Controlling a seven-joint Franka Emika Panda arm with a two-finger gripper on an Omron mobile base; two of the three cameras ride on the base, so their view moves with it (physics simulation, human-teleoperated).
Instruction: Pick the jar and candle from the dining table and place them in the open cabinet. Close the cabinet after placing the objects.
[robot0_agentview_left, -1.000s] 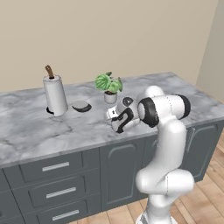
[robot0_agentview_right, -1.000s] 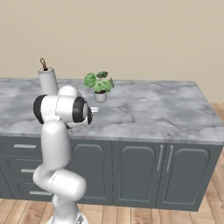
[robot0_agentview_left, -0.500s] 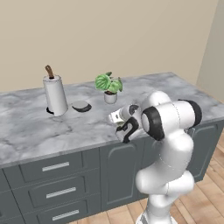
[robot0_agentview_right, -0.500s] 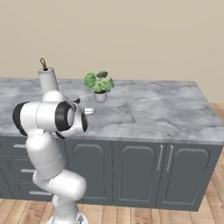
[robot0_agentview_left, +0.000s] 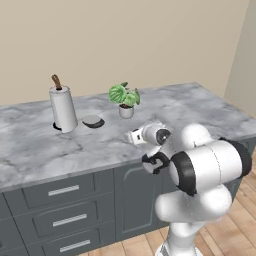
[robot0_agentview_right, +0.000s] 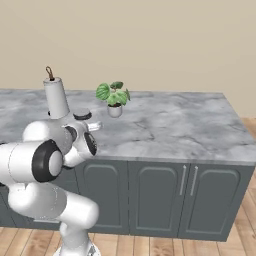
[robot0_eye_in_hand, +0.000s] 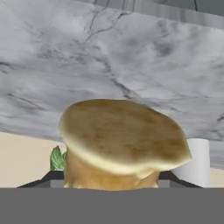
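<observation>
a: between the gripper (robot0_eye_in_hand: 111, 186) jaws, clamped low on its sides, sits the candle (robot0_eye_in_hand: 120, 142), lifted off the tabletop (robot0_agentview_left: 45, 145).
b: judged light, waxy, slippery; hold gently round the base.

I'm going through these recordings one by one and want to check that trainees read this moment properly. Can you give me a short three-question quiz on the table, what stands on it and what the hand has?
1. True or false: in the left base view, the potted plant stands on the marble table, to the right of the paper towel roll.
2. What sits between the fingers of the hand in the hand view? A) a tan candle B) a glass jar C) a spoon
3. Fill in: the small dark dish lies right beside the ___.

Key: 1 true; 2 A; 3 paper towel roll.
</observation>
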